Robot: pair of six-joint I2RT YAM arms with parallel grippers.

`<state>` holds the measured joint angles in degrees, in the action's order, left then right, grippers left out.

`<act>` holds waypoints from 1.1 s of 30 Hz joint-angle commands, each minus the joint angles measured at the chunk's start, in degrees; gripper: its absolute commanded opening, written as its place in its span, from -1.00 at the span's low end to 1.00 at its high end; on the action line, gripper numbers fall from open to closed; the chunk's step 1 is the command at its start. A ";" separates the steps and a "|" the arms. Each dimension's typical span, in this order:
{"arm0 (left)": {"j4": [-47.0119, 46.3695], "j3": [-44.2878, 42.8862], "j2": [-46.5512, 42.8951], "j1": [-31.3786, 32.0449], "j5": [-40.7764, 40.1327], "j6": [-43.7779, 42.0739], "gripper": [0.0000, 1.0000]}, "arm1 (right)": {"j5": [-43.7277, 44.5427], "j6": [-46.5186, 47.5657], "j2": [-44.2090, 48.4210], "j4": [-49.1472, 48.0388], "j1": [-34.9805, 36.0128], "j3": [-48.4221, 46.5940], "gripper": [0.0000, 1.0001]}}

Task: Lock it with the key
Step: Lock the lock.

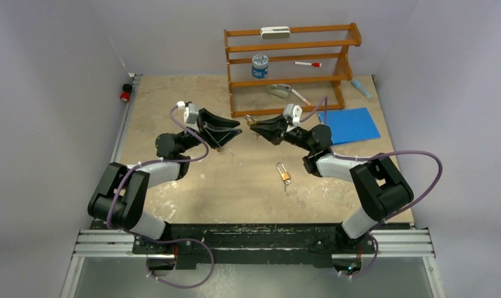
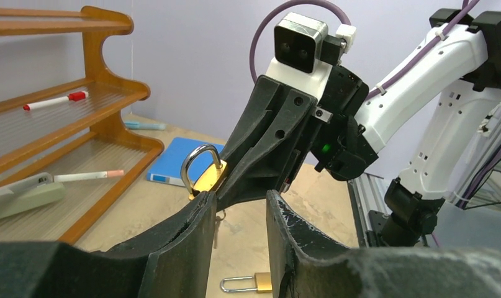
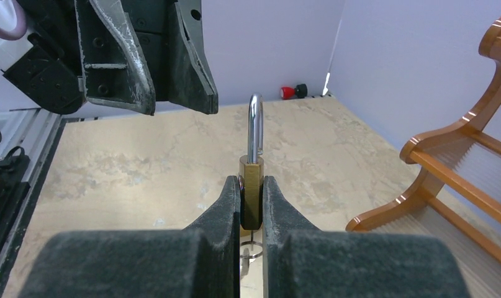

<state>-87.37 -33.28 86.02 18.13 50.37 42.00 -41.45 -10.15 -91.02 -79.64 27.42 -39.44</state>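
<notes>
My right gripper (image 3: 251,184) is shut on the brass body of a padlock (image 3: 251,192) and holds it above the table, shackle up. A key on a ring (image 3: 250,251) hangs under the body between my fingers. The same padlock shows in the left wrist view (image 2: 207,176) and, small, in the top view (image 1: 251,120). My left gripper (image 2: 238,202) is open and empty, its tips just short of the held padlock, facing the right gripper (image 1: 255,125). A second brass padlock (image 1: 284,174) lies flat on the table, also in the left wrist view (image 2: 251,284).
A wooden rack (image 1: 291,68) stands at the back with a round tin (image 1: 259,66), red-capped markers and a stapler (image 1: 279,90). A blue notebook (image 1: 349,125) lies to its right. A red button (image 1: 125,95) sits at the table's left edge.
</notes>
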 commanded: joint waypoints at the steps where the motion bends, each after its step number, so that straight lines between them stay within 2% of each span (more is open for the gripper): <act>1: -12.03 -2.23 -1.62 0.15 1.63 -2.74 -0.30 | -1.20 -1.26 0.63 -7.94 0.27 -1.07 -1.00; 3: -11.96 -2.37 -1.53 0.15 1.80 -3.04 -0.30 | -2.65 -0.94 0.80 -4.79 0.27 -2.23 -1.00; 11: -12.00 -3.02 -0.82 -0.37 1.20 -3.75 -0.26 | -6.89 -2.85 0.25 -2.36 0.36 -3.54 -1.00; 27: -11.90 -7.24 2.56 -0.03 8.47 -0.07 -0.26 | -10.11 -4.02 -1.09 -0.04 0.96 -5.65 -1.00; 29: -11.90 -7.22 3.02 -0.02 8.77 -0.16 -0.33 | -10.29 -4.15 -1.15 0.09 0.93 -5.86 -1.00; 33: -11.87 -7.62 3.62 -0.02 9.61 -0.07 -0.69 | -10.57 -4.22 -1.17 0.53 0.93 -6.08 -1.00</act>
<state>-87.42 -38.89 89.30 18.06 57.74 41.39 -51.03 -13.87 -92.73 -76.16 28.12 -42.52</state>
